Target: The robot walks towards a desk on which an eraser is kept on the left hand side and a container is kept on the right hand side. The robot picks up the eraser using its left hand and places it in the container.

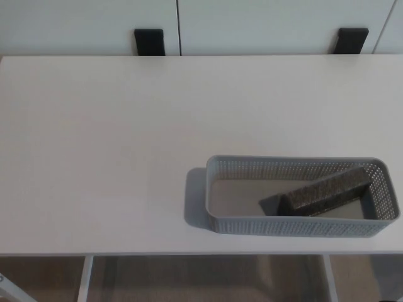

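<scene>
A dark grey eraser [325, 191] lies tilted inside the grey mesh container [217, 207], its right end propped up against the container's far right wall. The container stands on the white desk [101, 138] near the front edge, on the right side. Neither of my hands shows in the head view.
Two black brackets [149, 42] [352, 39] sit behind the desk's far edge, against a pale wall of panels. Below the front edge I see white desk legs [85, 277] and brownish floor.
</scene>
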{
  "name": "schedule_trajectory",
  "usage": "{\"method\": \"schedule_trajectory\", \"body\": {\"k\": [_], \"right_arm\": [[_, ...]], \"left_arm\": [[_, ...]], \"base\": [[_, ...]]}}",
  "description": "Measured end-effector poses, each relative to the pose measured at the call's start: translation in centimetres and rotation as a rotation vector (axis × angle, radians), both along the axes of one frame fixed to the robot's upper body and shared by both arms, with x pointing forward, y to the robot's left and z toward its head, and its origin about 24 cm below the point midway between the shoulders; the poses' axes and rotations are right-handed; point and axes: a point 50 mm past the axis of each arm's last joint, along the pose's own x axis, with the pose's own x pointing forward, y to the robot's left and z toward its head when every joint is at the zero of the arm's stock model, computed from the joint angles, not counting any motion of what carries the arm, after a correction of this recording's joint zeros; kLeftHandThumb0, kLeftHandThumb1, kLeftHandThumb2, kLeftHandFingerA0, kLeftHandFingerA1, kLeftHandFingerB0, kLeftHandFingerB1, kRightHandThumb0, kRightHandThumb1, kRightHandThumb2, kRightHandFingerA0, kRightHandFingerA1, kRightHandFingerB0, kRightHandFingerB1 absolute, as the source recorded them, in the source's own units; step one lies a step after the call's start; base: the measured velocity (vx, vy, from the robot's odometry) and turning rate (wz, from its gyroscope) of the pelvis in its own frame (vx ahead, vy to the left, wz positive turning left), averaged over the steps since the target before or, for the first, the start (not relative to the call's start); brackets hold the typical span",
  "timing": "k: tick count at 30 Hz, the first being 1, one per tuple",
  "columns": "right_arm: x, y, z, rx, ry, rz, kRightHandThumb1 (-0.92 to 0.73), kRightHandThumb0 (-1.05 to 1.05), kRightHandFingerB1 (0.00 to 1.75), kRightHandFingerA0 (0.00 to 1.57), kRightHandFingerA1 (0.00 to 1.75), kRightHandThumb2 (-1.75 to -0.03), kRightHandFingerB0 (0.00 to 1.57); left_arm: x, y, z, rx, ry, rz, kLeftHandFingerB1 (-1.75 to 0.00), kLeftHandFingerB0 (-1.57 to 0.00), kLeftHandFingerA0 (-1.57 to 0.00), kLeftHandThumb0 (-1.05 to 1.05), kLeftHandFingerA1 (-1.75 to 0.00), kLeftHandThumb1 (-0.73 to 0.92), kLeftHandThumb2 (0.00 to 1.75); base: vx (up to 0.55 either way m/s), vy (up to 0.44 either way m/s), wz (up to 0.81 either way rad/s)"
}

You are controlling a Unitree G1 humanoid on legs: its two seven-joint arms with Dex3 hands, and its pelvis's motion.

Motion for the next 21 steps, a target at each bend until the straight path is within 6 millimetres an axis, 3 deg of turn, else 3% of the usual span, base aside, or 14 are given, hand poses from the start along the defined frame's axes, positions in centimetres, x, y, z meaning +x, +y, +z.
{"method": "schedule_trajectory", "body": {"k": [4, 5, 6, 7, 8, 11, 12, 15, 16, 21], "right_arm": [[0.0, 0.0, 0.0, 0.0, 0.0, 0.0, -0.47, -0.31, 0.5, 0.72, 0.66, -0.53, 0.51], [0.0, 0.0, 0.0, -0.001, 0.0, 0.0, -0.47, -0.31, 0.5, 0.71, 0.66, -0.53, 0.5], [0.0, -0.1, 0.0, -0.001, 0.0, -0.001, -0.47, -0.32, 0.5, 0.71, 0.67, -0.53, 0.5], [0.0, -0.1, 0.0, -0.001, 0.0, -0.001, -0.47, -0.32, 0.5, 0.69, 0.67, -0.53, 0.49], [0.0, -0.1, 0.0, -0.002, -0.001, -0.002, -0.48, -0.33, 0.5, 0.69, 0.66, -0.54, 0.5], [0.1, -0.4, 0.2, -0.007, -0.006, -0.006, -0.52, -0.31, 0.49, 0.65, 0.65, -0.55, 0.46], [0.1, -0.5, 0.3, -0.009, -0.013, -0.01, -0.52, -0.31, 0.49, 0.63, 0.65, -0.54, 0.46], [0.7, -1.0, 1.0, -0.017, -0.054, -0.03, -0.52, -0.33, 0.49, 0.61, 0.63, -0.55, 0.45], [0.7, -1.2, 1.1, -0.019, -0.061, -0.033, -0.52, -0.33, 0.49, 0.6, 0.64, -0.54, 0.46], [0.8, -1.4, 1.4, -0.022, -0.076, -0.044, -0.52, -0.34, 0.49, 0.63, 0.65, -0.55, 0.46]], "left_arm": [[0.1, -0.1, -0.1, 0.012, -0.03, -0.019, -0.42, -0.08, -0.16, -0.75, -0.49, 0.6, 0.92], [0.2, -0.2, -0.1, 0.015, -0.04, -0.024, -0.29, -0.14, -0.21, -0.72, -0.4, 0.74, 0.62], [0.2, -0.2, -0.1, 0.017, -0.046, -0.027, -0.41, -0.07, -0.14, -0.75, -0.49, 0.6, 0.91], [0.2, -0.3, -0.1, 0.02, -0.054, -0.031, -0.29, -0.13, -0.19, -0.73, -0.41, 0.74, 0.62], [0.3, -0.3, -0.1, 0.023, -0.063, -0.035, -0.41, -0.08, -0.13, -0.75, -0.48, 0.6, 0.89], [0.6, -0.3, 0.0, 0.036, -0.091, -0.05, -0.4, -0.08, -0.13, -0.74, -0.47, 0.61, 0.89], [0.7, -0.4, 0.0, 0.04, -0.1, -0.055, -0.49, 0.0, -0.02, -0.37, -0.5, 0.46, 1.03], [1.1, -0.3, 0.1, 0.057, -0.132, -0.072, -0.49, 0.0, -0.01, -0.37, -0.5, 0.45, 1.02], [1.1, -0.4, 0.2, 0.06, -0.14, -0.076, -0.4, -0.08, -0.13, -0.75, -0.47, 0.61, 0.89], [1.3, -0.4, 0.3, 0.07, -0.172, -0.1, -0.41, -0.07, -0.16, -0.75, -0.49, 0.6, 0.91]], "base": [[0.0, 0.0, 0.0], [0.0, 0.0, 0.0], [0.0, 0.0, 0.0], [0.0, 0.0, 0.0], [0.0, 0.0, 0.0], [0.0, 0.0, 0.0], [0.0, 0.0, 0.0], [0.0, 0.0, 0.0], [0.0, 0.0, 0.0], [0.0, 0.0, 0.0]]}}
